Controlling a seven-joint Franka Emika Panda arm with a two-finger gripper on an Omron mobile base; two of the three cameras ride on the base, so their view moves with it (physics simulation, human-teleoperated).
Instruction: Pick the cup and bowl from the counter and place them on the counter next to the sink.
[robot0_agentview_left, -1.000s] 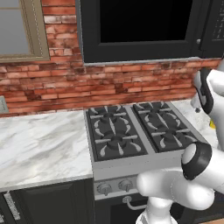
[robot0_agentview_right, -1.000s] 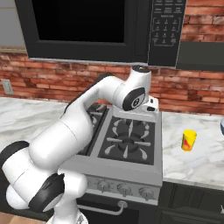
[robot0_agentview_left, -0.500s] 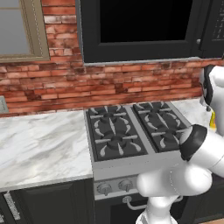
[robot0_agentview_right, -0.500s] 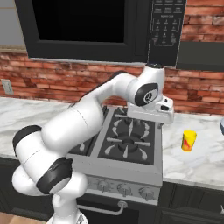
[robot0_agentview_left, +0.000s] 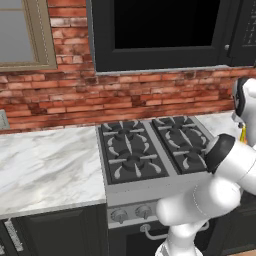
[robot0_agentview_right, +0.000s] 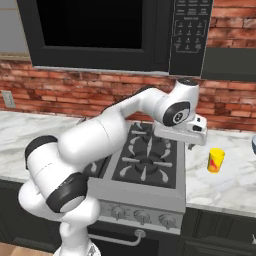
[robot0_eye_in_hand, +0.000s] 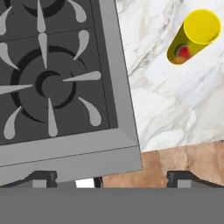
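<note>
One white marble tabletop with grey veins (robot0_agentview_right: 220, 185) runs along a red brick wall (robot0_agentview_left: 75, 97), broken by one grey four-burner gas stove with dark grates (robot0_agentview_left: 150, 150); dark black cabinet fronts (robot0_agentview_left: 55, 232) sit under the stone. Above the stove hangs one black microwave with a keypad panel on its right (robot0_agentview_right: 100, 30), and a beige-framed window (robot0_agentview_left: 25, 35) shows at the upper left of the left base view. One white robot arm with dark joints (robot0_agentview_right: 100, 145) reaches from the base across the stove toward its right edge.

One small straight-sided yellow cup with a red-orange mark low on its side (robot0_agentview_right: 215, 160) stands upright on the tabletop to the right of the stove, apart from the stove's edge. In the left base view only a sliver of it shows past the arm at the right edge (robot0_agentview_left: 243, 134). In the right base view, a pale rounded edge at the far right border may be the bowl; too little of it shows to tell.

The fingers (robot0_agentview_right: 190, 143) hang below the hand over the stove's right edge, spread wide and released, holding nothing. In the right base view the cup stands near them, to their right and lower, not touching. In the hand view the cup (robot0_eye_in_hand: 194, 37) sits at the upper right, well away from the two dark fingertips (robot0_eye_in_hand: 41, 177) at the bottom, with the stove's front right burner (robot0_eye_in_hand: 48, 83) at the left and brown floor (robot0_eye_in_hand: 175, 157) past the tabletop's front edge.
</note>
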